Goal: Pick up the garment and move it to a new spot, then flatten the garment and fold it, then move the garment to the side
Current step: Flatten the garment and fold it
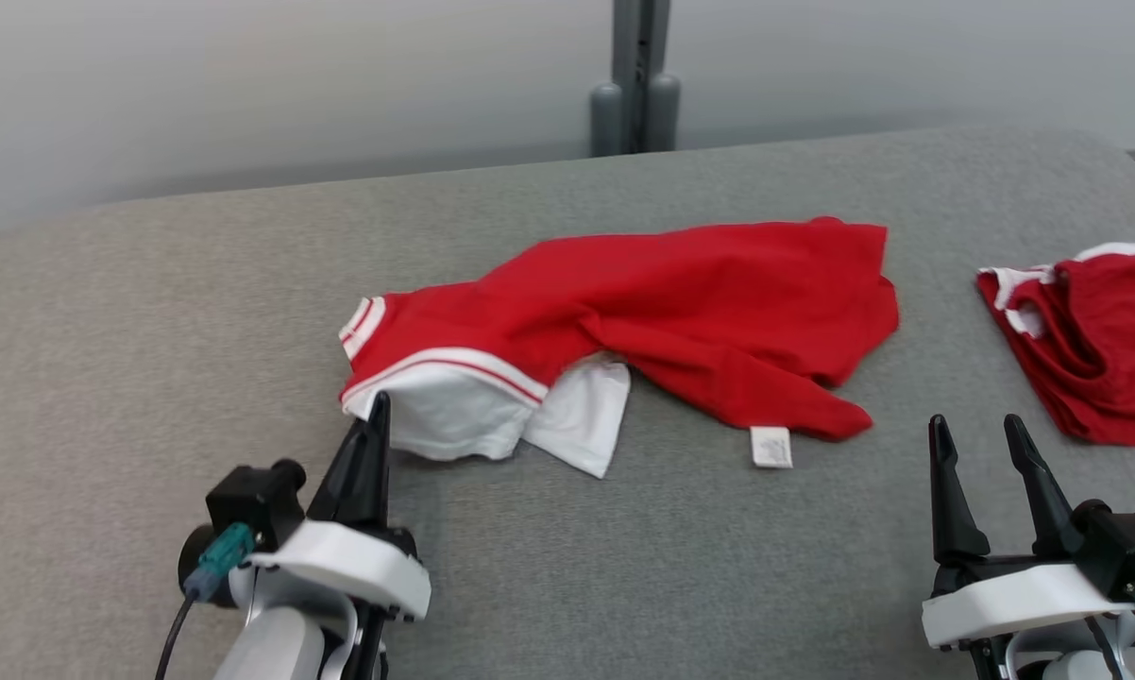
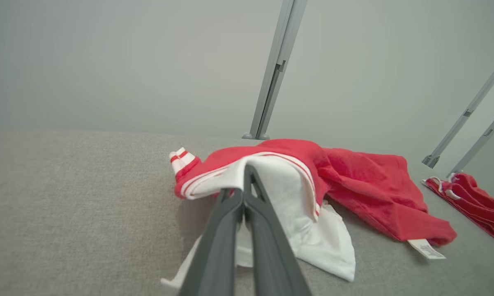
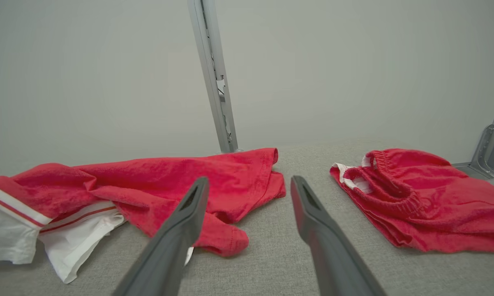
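The garment (image 1: 700, 302) is a red top with white sleeves and striped trim, lying crumpled across the middle of the grey table (image 1: 152, 331). A white label sticks out at its near edge. My left gripper (image 1: 380, 404) is shut, its tips pinching the white sleeve at the garment's left end. In the left wrist view the closed fingertips (image 2: 249, 174) press into that white cloth of the garment (image 2: 366, 185). My right gripper (image 1: 974, 430) is open near the table's front right, short of the garment's (image 3: 169, 185) right end, its jaws (image 3: 249, 183) holding nothing.
A second red piece of clothing (image 1: 1096, 340) with an elastic band lies at the table's right edge, just beyond my right gripper. A grey metal post (image 1: 635, 76) stands behind the table's far edge against a pale wall.
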Controlling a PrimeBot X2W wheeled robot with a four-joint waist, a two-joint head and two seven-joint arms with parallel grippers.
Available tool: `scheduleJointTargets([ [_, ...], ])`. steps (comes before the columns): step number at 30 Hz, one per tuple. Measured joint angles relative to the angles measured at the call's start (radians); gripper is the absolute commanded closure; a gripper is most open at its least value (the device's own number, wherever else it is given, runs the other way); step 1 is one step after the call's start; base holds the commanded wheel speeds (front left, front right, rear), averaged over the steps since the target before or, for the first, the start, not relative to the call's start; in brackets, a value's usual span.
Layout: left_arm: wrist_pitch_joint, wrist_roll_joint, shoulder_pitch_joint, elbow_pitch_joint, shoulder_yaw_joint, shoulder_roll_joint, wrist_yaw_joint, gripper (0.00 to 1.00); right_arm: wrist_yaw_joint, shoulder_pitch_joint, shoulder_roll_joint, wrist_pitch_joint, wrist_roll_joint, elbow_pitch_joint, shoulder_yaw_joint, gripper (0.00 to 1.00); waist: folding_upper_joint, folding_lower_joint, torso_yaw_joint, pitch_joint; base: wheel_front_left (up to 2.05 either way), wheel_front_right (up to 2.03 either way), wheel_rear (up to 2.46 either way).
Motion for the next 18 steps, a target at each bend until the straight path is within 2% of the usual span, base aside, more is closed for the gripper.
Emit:
scheduleJointTargets([
  [3,0.039,0.002,0.069,-0.092,-0.012,0.022,0.006,1.0,0.0,0.002,0.001,0.0,0.001,0.001,0.002,0.0,-0.0001,0.0,0.035,-0.015,0.0,0.0,0.0],
  [7,0.113,0.005,0.168,-0.221,-0.018,0.055,0.043,1.0,0.0,0.01,0.001,0.0,0.001,0.004,0.0,0.0,0.0,0.0,0.07,-0.03,0.0,0.0,0.0],
  [11,0.2,-0.025,0.264,-0.321,-0.025,0.06,0.067,1.0,0.0,0.015,0.0,0.0,0.0,0.005,-0.002,0.0,0.0,0.0,0.086,-0.035,0.0,0.0,0.0],
  [15,0.252,-0.044,0.297,-0.325,-0.014,0.08,0.088,1.0,0.0,0.014,0.0,0.0,0.0,0.009,0.004,0.0,0.0,0.0,0.084,-0.033,0.0,0.0,0.0],
  [18,0.265,-0.046,0.289,-0.279,-0.005,0.091,0.092,1.0,0.0,0.007,0.0,0.0,-0.001,0.011,0.016,0.0,0.0,0.0,0.07,-0.032,0.0,0.0,0.0],
])
